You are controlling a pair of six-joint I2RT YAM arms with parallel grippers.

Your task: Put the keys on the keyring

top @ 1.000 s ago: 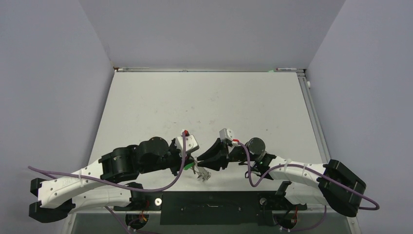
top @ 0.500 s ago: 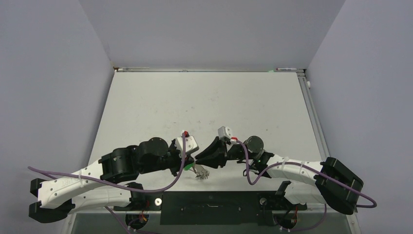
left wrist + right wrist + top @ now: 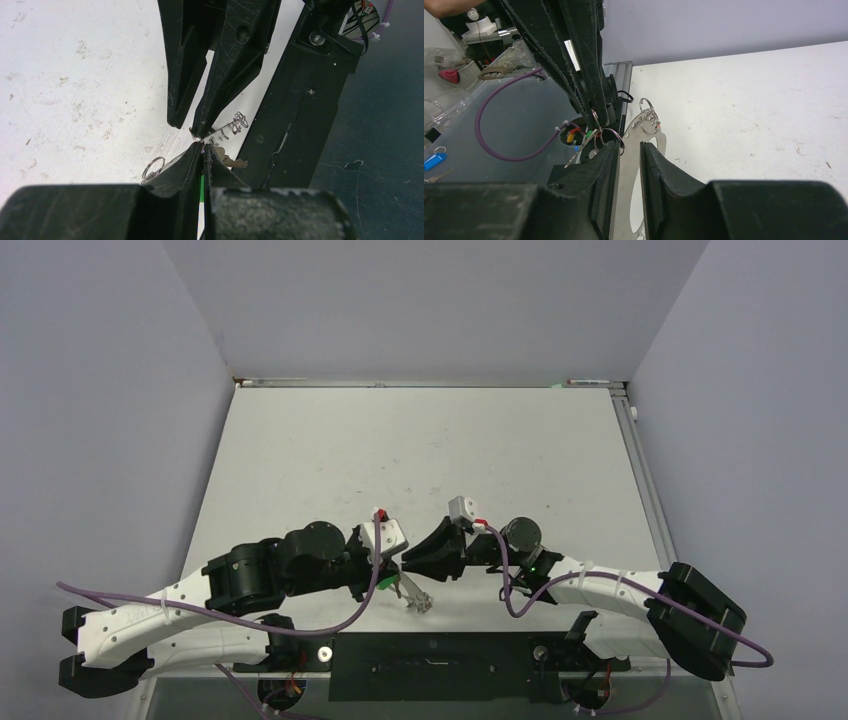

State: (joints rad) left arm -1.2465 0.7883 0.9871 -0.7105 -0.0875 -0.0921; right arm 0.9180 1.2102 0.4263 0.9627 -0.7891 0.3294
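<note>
Right wrist view: I am holding my right gripper (image 3: 629,150) narrowly parted, with a flat metal plate showing in its gap, and pointing it left at my left gripper (image 3: 595,116). The left gripper is reaching in from above, pinched fully together on what I judge is the thin wire of the keyring (image 3: 610,129). The keyring is hanging just under those tips, over the middle of the near edge of the desk (image 3: 749,110). The keys (image 3: 581,146) are dangling beside it, the green-headed key (image 3: 588,134) among them. The ring is facing me almost flat and touching my right gripper's near-side finger, just outside the gap. I am judging that a slight shift toward the near edge is needed before closing.
</note>
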